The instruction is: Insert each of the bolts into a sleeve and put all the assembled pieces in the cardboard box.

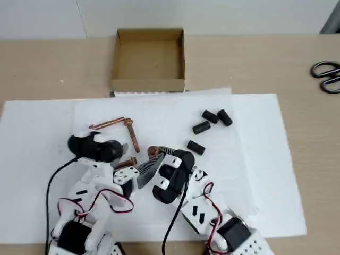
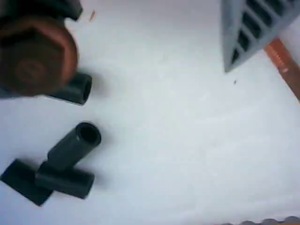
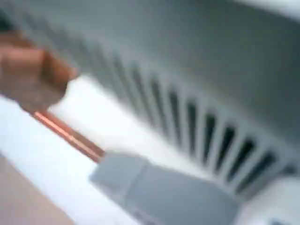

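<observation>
The table [image 1: 297, 58] holds a big white paper [image 1: 255, 175], and the open cardboard box [image 1: 149, 84] sits just past its far edge. Near the middle of the paper the right gripper [image 1: 160, 154] pinches a bolt [image 1: 154, 152]. The left gripper [image 1: 139, 168] is just left of it, but I cannot tell if it is spread. More bolts [image 1: 110, 124] lie on the left and four black sleeves [image 1: 201, 127] on the right.

Copper-coloured bolts [image 1: 111, 124], black sleeves [image 1: 201, 127], tan cardboard box [image 1: 149, 84], white paper [image 1: 255, 159], pale wooden table [image 1: 53, 64].
</observation>
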`<state>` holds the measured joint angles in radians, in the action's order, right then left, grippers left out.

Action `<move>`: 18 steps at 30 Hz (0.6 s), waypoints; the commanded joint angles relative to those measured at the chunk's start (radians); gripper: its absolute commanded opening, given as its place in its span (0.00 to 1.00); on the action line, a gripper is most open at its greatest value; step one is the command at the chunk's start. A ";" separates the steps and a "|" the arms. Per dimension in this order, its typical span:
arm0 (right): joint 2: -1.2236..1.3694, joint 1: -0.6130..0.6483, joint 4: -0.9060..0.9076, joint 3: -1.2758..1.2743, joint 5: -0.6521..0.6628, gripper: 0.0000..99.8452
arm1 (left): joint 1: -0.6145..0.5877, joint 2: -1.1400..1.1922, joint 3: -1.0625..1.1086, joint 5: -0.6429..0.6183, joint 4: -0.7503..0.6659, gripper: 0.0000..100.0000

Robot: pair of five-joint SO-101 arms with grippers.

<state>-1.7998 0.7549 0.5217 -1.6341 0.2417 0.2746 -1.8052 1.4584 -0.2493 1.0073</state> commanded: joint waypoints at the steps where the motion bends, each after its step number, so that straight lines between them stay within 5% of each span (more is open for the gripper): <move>1: -0.015 -0.008 -0.025 0.021 0.006 0.00 | -0.041 -0.008 -0.064 0.011 0.020 0.31; 8: -0.015 -0.101 -0.025 0.011 0.003 0.00 | -0.049 -0.008 -0.185 -0.075 0.049 0.30; 16: -0.015 -0.119 -0.024 0.011 0.003 0.00 | -0.057 -0.008 -0.268 -0.098 0.046 0.02; 18: -0.015 -0.128 -0.024 0.009 0.003 0.00 | -0.083 -0.008 -0.262 -0.098 0.052 0.01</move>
<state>-1.8013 0.6444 0.5217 -1.6326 0.2417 0.2163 -1.8052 1.2298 -0.3475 1.0533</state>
